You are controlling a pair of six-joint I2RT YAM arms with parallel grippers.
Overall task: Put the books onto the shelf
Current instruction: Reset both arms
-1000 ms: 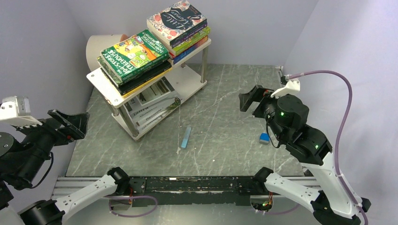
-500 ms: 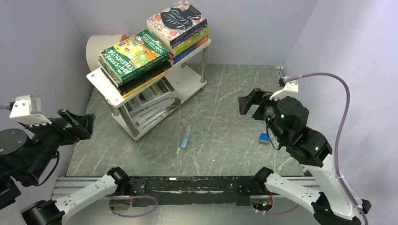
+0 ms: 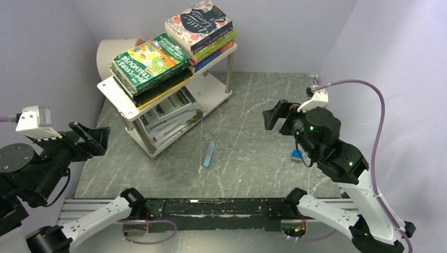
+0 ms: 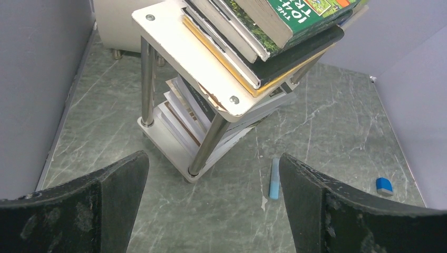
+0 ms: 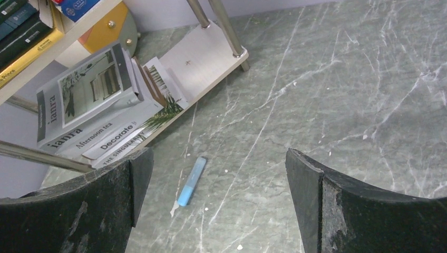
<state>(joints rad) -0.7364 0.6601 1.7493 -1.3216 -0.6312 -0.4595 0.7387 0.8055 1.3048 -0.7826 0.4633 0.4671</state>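
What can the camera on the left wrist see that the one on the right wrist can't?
Only the left wrist view shows the green Treehouse book on the upper stack and the small blue block on the table. Only the right wrist view shows readable titles on the lower books, such as Decorate, and the cylinder's peach end. Both show the shelf, the blue bar and an open tool: left tool, right tool.

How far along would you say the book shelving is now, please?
Done, apparently: books sit in two stacks on top of the shelf and lie flat on its lower tier. In hand: nothing; left gripper and right gripper are open, empty. Left: no book visible on the table, only a blue bar and block.
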